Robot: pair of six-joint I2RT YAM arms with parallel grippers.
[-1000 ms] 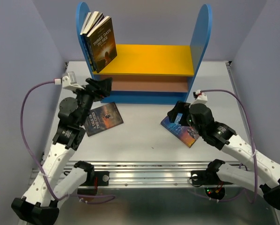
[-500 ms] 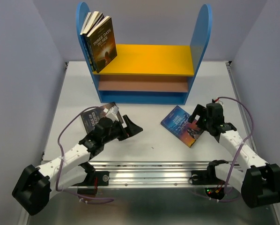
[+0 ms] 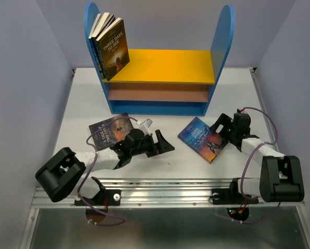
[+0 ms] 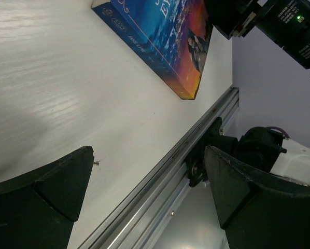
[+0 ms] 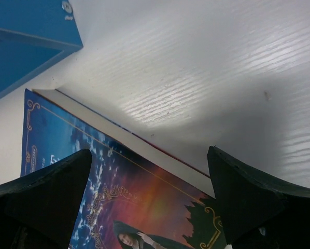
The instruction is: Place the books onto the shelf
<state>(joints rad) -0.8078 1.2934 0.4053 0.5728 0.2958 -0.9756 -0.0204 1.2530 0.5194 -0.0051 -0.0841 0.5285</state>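
Now | your left gripper (image 3: 165,141): spread, empty, low over table (image 3: 160,166) | your right gripper (image 3: 220,130): spread, empty, over Jane Eyre (image 3: 200,138), flat on table | Tale of Two Cities (image 3: 108,130): flat beside left arm | other books (image 3: 109,47): leaning at shelf (image 3: 165,66) top left
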